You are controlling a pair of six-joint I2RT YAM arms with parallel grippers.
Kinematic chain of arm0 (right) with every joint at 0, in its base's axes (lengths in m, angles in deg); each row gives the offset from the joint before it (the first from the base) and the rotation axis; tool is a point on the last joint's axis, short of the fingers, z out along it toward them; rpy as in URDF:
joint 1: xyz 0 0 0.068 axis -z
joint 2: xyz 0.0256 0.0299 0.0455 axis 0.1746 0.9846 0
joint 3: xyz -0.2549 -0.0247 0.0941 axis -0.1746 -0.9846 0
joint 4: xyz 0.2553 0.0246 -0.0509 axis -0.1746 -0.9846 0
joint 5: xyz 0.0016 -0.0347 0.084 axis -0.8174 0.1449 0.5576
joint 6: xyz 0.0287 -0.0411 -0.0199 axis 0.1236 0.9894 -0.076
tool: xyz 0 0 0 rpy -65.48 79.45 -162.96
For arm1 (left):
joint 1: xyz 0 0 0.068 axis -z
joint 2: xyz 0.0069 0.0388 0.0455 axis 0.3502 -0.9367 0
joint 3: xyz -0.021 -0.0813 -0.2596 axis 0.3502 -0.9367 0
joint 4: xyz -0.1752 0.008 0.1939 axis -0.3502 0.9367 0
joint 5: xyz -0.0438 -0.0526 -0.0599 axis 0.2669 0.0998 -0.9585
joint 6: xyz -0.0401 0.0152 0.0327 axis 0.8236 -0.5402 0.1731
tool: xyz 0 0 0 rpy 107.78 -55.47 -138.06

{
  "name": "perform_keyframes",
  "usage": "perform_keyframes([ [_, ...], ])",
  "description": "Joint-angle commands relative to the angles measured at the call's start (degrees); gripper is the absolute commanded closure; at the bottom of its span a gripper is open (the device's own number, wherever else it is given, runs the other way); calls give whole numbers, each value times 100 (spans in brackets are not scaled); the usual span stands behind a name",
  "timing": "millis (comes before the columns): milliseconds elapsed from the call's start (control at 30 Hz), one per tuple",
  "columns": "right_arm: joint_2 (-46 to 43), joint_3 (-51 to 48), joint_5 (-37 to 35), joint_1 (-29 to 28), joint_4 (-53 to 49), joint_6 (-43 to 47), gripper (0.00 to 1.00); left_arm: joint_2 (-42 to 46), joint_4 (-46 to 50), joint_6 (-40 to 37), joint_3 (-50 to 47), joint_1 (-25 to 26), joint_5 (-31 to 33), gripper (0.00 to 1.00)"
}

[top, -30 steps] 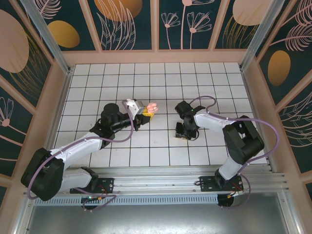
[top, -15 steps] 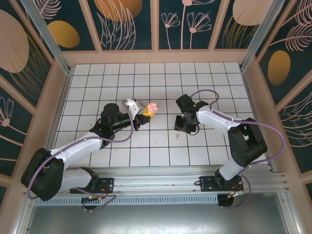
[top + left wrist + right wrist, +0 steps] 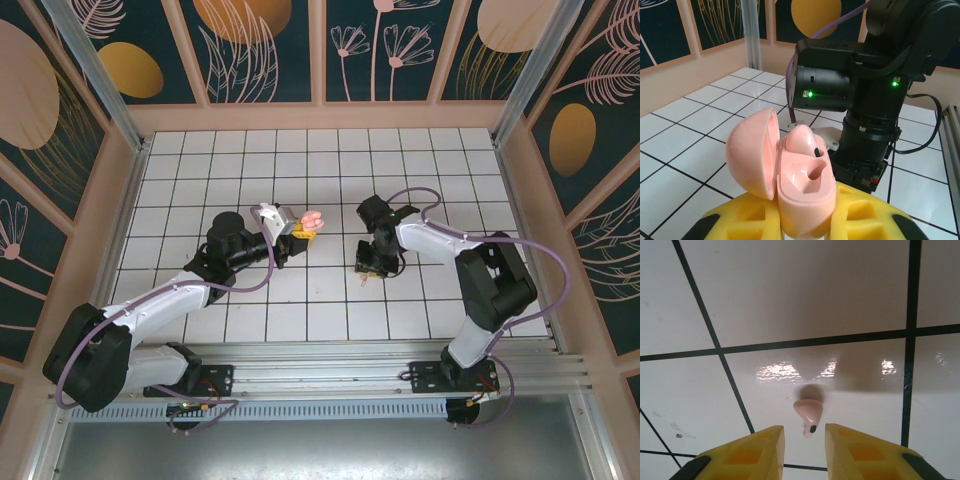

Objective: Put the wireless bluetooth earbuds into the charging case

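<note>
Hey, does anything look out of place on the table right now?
One earbud lies loose on the white tile just ahead of the right gripper, while one socket of the open charging case in the left gripper looks empty.

Pink case (image 3: 800, 185) open, 1 bud (image 3: 801, 141) in; 2nd bud (image 3: 808, 412) on tile (image 3: 840, 300)

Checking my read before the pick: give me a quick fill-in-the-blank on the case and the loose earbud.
1. The left gripper holds the small rounded pale pink charging case with its lid ____.
2. The case's nearer recess is ____.
3. The tiny pale pink earbud lies on a white tile, just ahead of the ____ gripper.
Missing: open; empty; right.
</note>
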Motion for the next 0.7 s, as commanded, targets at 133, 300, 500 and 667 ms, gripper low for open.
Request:
perform_keyframes([
  [133, 211, 168, 56, -42, -67, 117, 73, 119, 6, -94, 63, 25, 13, 84],
  [300, 309, 154, 56, -42, -53, 143, 71, 119, 14, -108, 67, 25, 18, 84],
  [500, 392, 143, 20, -31, 40, 163, 70, 102, 6, -114, 72, 17, 24, 84],
  [667, 514, 181, 71, -33, 140, 213, 71, 103, 19, -123, 80, 23, 27, 84],
])
